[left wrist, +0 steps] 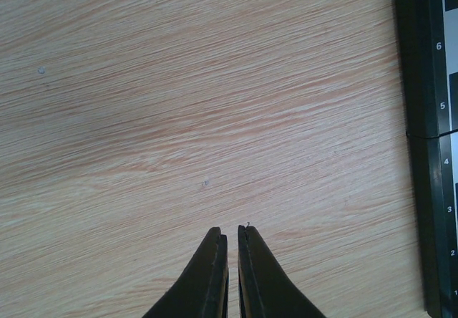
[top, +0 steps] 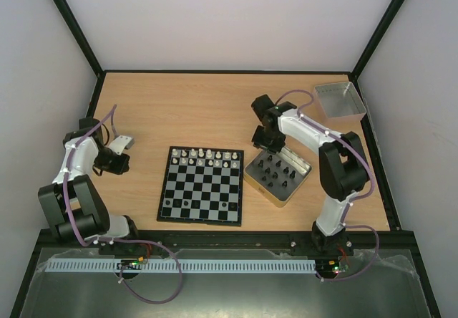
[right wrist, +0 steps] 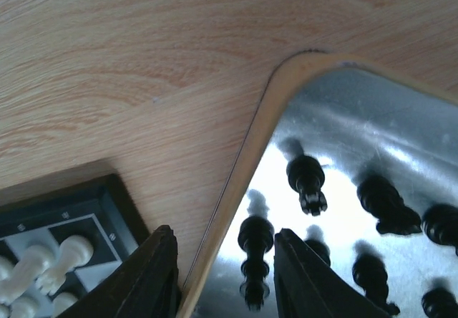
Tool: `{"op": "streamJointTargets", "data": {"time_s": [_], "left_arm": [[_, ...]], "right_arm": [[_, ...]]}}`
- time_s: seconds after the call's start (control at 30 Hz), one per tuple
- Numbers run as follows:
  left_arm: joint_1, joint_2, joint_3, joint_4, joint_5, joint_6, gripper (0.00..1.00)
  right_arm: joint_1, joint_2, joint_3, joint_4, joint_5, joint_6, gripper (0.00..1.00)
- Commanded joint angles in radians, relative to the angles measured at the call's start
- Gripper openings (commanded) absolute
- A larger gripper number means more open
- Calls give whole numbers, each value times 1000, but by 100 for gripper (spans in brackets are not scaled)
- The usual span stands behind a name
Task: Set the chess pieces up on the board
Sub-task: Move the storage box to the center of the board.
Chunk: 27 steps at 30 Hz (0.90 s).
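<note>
Right pincer [right wrist: 223,233]: jaws parted wider than the one upright black piece [right wrist: 255,250] standing between them, low over a corner of the metal tin [top: 262,190], just beside the board [top: 207,189]. Left pincer [left wrist: 230,230]: jaws closed together, holding nothing, over bare counter [top: 179,110] left of the board's edge. White pieces [top: 204,158]: two far rows of the board. Other black pieces [top: 279,173]: upright in the tin; a few on the board's second-nearest row. Grey tray [top: 340,97]: far right corner.
</note>
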Motion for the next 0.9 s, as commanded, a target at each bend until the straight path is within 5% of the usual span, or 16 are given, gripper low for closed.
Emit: {"op": "streamJointTargets", "data": {"time_s": [0.0,0.23,0.4,0.87], "left_arm": [[6,-27,-19,-2,7,-5,7],[6,-45,-33,-2,-5,4,7],[7,-47,-48,2,-15,11,7],[8,-14,-33,7,-4,7,7]], "right_arm": [[1,66,55,-23,51,-65,35],[-13,118,89,-42,75,-130,22],[-13,151,147,-92,145,-203,3],[11,53,21,-79,127,-229,2]]}}
